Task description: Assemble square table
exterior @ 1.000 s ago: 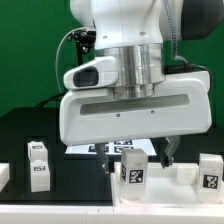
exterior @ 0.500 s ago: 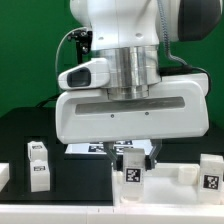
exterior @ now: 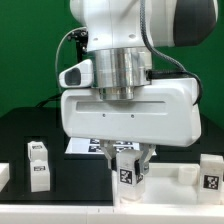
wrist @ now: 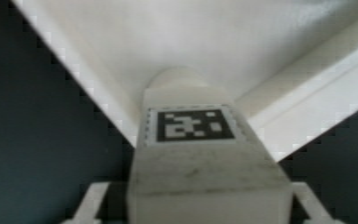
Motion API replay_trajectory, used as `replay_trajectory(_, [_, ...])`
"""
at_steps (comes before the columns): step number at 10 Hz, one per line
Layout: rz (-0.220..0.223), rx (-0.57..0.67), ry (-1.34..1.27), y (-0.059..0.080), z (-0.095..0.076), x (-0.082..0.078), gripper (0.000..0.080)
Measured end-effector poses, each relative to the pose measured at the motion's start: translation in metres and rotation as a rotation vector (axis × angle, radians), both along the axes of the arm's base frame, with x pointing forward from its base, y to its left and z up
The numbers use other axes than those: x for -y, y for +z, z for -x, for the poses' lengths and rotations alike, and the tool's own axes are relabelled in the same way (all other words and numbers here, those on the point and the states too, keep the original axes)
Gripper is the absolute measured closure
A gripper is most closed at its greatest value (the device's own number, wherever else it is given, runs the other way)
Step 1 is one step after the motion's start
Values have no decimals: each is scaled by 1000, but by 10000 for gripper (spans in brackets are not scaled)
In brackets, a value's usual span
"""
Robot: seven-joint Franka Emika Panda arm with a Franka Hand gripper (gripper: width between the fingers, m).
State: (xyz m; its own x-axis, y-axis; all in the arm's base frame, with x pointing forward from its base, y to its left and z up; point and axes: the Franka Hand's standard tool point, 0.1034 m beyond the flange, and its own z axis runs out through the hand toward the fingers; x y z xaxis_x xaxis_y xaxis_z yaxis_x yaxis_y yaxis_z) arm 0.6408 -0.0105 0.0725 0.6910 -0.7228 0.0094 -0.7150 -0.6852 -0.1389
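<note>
My gripper [exterior: 127, 160] is shut on a short white block leg [exterior: 127, 172] that bears a black-and-white tag, and holds it upright. In the wrist view the leg [wrist: 197, 150] fills the space between my fingers [wrist: 98, 203], tag toward the camera. Its far end meets an inside corner of the white square table top [wrist: 105, 50], where two raised rims join. In the exterior view the table top [exterior: 172, 172] lies low behind and to the right of the leg, below the arm.
Two white legs [exterior: 38, 152] [exterior: 40, 177] stand at the exterior view's left, with another white part [exterior: 3, 175] at the left edge. A tagged leg [exterior: 211, 172] stands at the right. The marker board [exterior: 84, 148] lies behind the gripper.
The arm has shifted a little to the exterior view's left and turned, carrying the leg with it. The other legs have not moved.
</note>
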Motion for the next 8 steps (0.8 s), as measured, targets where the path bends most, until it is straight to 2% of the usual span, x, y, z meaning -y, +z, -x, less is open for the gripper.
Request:
replay_trajectory(2, [-65, -32, -338, 0, 2, 2, 511])
replay_trajectory(6, [-97, -71, -686, -1, 3, -4, 511])
replay_trajectory(8, [-94, -69, -680, -1, 3, -4, 511])
